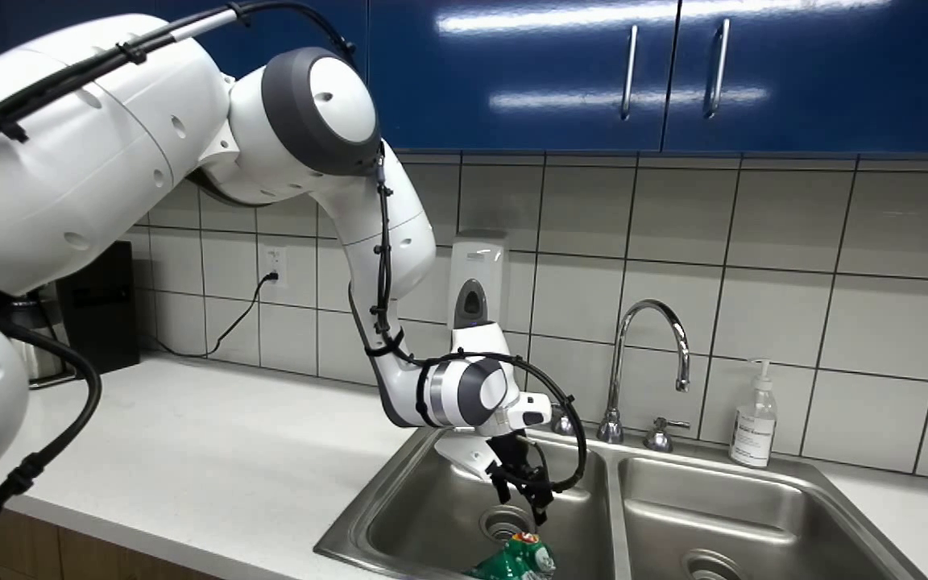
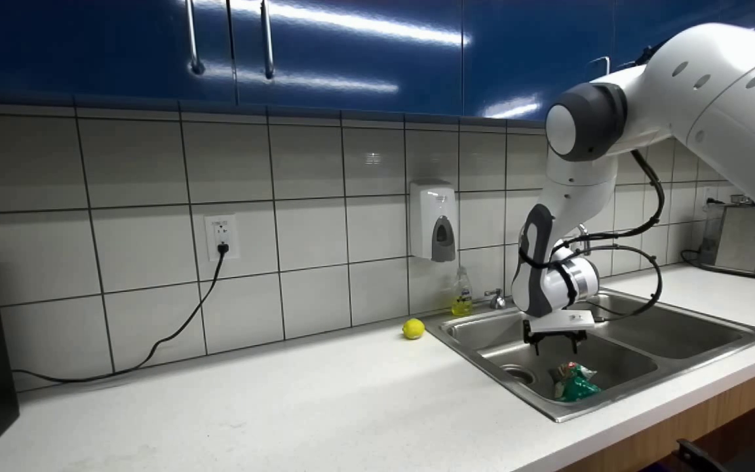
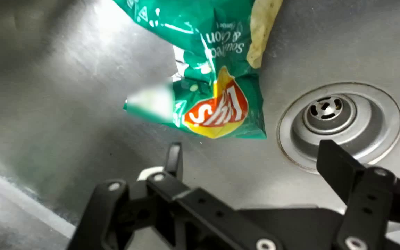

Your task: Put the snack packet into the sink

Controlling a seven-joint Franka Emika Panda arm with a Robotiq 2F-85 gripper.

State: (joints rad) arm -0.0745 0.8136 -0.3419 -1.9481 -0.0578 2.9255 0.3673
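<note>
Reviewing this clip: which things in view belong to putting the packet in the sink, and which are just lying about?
Part of the job:
steel sink
snack packet, lying in it
end effector, open

Just lying about:
lemon near the sink
pump bottle
bottle of yellow liquid

1. Catch the crinkly green foil snack packet [image 3: 217,59] only partly in the wrist view: cropped above, smeared at one corner.
2. Miss the near end of the rectangular stainless-steel sink [image 1: 616,503], cut off below in an exterior view.
3. Cannot read the small print on the clear plastic pump bottle [image 1: 752,427].
</note>
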